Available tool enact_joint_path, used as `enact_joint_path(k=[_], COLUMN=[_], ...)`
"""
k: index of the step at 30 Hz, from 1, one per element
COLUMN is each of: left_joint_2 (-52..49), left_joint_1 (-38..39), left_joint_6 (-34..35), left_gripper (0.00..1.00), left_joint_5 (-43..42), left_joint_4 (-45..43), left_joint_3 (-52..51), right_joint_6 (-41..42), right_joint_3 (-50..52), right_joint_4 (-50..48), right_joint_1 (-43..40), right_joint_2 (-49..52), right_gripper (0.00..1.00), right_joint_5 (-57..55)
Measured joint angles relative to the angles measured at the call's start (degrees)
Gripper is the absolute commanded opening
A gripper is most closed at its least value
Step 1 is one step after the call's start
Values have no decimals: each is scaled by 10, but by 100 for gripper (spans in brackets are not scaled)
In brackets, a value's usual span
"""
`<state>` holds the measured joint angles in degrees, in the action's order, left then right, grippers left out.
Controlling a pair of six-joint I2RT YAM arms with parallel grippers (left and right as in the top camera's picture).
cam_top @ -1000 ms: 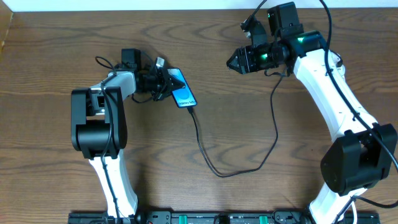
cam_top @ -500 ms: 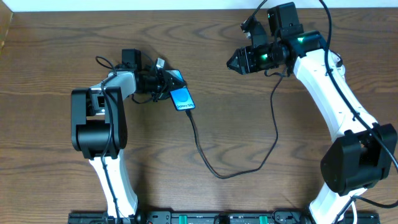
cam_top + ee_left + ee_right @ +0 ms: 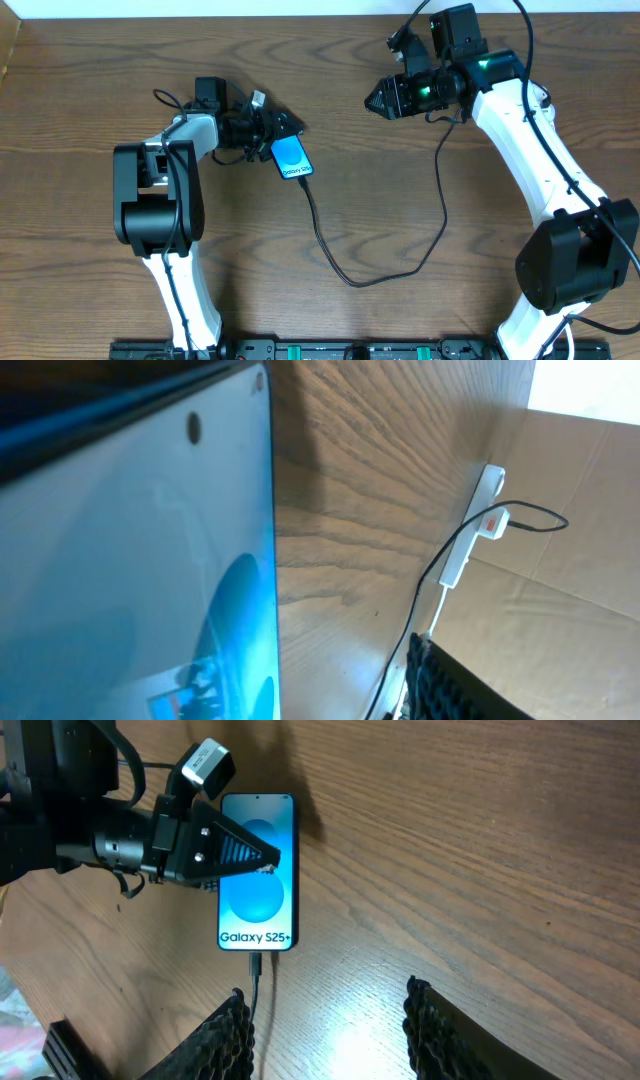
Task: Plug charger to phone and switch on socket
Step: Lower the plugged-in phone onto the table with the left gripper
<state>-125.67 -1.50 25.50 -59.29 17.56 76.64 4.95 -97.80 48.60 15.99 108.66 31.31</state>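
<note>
The phone (image 3: pixel 291 158), its blue screen up, lies on the table with the charger (image 3: pixel 335 262) plugged into its lower end by the connector (image 3: pixel 256 964). My left gripper (image 3: pixel 277 128) is open at the phone's top end, and one finger (image 3: pixel 235 850) reaches over the screen. In the left wrist view the phone (image 3: pixel 130 560) fills the left side, well apart from the one visible finger (image 3: pixel 470 685). The white socket (image 3: pixel 468 542) lies far off by a cardboard wall, with a black cable in it. My right gripper (image 3: pixel 375 100) hangs open and empty above the table.
The charger cable loops across the table's middle and climbs past the right arm (image 3: pixel 540 150). A cardboard wall (image 3: pixel 560 560) stands behind the socket. Bare wood surrounds the phone.
My left gripper has opened. The phone, held tilted in its jaws a second ago, has come down and lies flat a little nearer the table's front. The right arm has not moved.
</note>
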Motion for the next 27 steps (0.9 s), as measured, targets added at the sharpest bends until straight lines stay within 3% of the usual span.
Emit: enact_joint_path(k=[27], left_joint_2=[19], left_joint_1=[1], left_joint_6=[1], left_gripper=[85], left_joint_5=[44], left_joint_4=[22], left_joint_3=[12], right_joint_6=[-5], right_joint_3=[0], right_joint_4=[3], right_joint_1=[0], right_joint_2=[0], right_gripper=[49], right_joint_5=[-8])
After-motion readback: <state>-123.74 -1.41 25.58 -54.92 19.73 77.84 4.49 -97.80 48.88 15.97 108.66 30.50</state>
